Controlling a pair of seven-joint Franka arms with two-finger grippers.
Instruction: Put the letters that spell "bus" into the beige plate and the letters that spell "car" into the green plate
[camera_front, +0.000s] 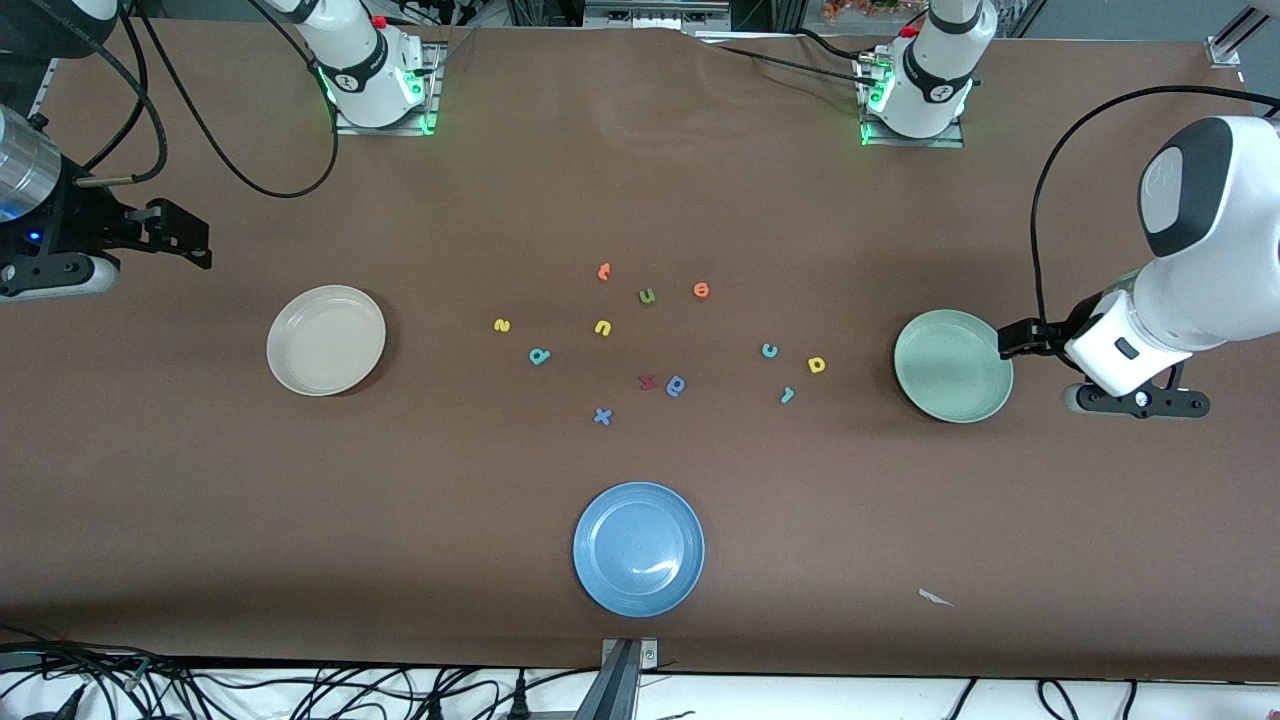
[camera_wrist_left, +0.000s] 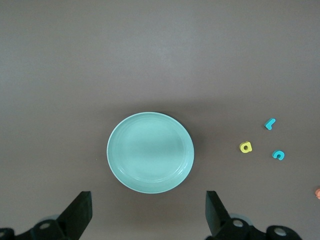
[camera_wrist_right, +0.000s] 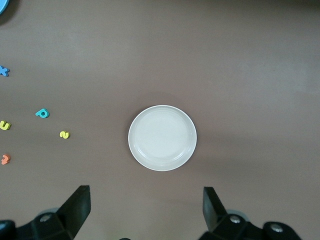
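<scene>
Letters lie scattered mid-table on the brown tabletop (camera_front: 640, 180), none in any plate. Teal foam "b" (camera_front: 540, 356), yellow foam "s" (camera_front: 502, 325) and yellow foam "u" (camera_front: 602, 327) sit toward the right arm's end, between the centre cluster and the round cream-beige plate (camera_front: 326, 340), which holds nothing. Teal foam "c" (camera_front: 769, 350), yellow foam "a" (camera_front: 816, 365) and teal foam "r" (camera_front: 787, 395) sit near one another toward the left arm's end, beside the round pale mint-green plate (camera_front: 953, 365), also bare.

Left gripper (camera_wrist_left: 149, 212) waits over the table just outside the green plate's rim, fingers spread wide, holding nothing. Right gripper (camera_wrist_right: 146, 210) hangs over the table near the beige plate, fingers likewise spread and holding nothing.

Round blue plate (camera_front: 638, 549) lies nearest the front camera. Green foam "u" (camera_front: 647, 296), two orange letters (camera_front: 603, 271) and blue "x" (camera_front: 602, 416) lie among the rest.
</scene>
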